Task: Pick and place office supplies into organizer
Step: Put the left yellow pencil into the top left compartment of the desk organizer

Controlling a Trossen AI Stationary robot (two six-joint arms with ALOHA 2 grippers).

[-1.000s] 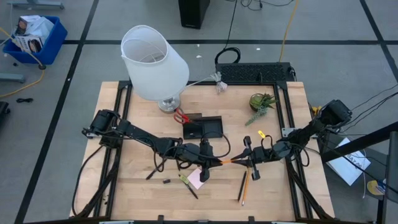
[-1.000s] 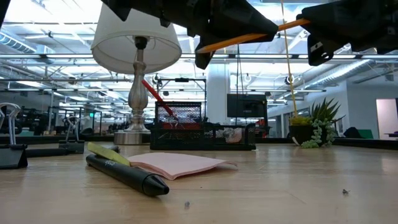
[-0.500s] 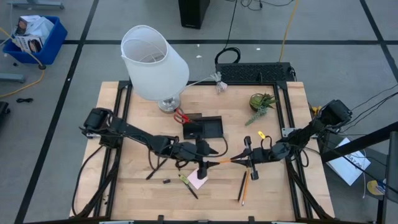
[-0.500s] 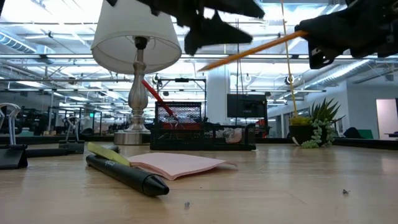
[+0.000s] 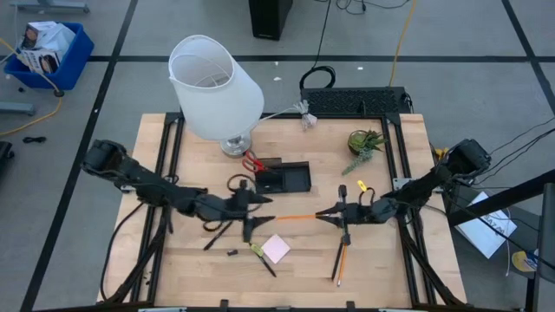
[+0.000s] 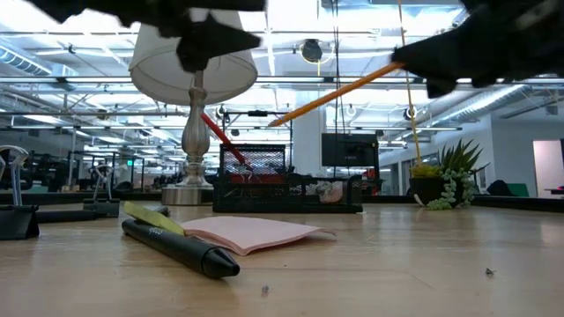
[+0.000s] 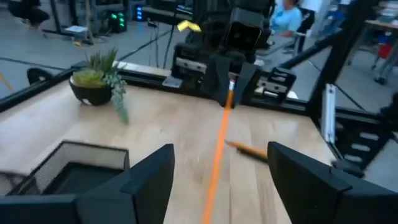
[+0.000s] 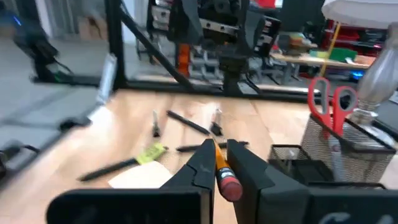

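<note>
right gripper (image 5: 329, 214) pinches orange pencil (image 5: 296, 217) by its end, above the table | left gripper (image 5: 249, 208) spread, clear | risk: long free end droops, catches tray (image 5: 284, 178) rim

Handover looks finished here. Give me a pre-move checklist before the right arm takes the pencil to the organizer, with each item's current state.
1. Right gripper shut on the orange pencil: ok.
2. Left gripper open and off the pencil: ok.
3. Pencil lifted off the table: ok.
4. Organizer in view, scissors standing at one end: ok.
5. Free room in a compartment for the pencil: cannot tell.
</note>
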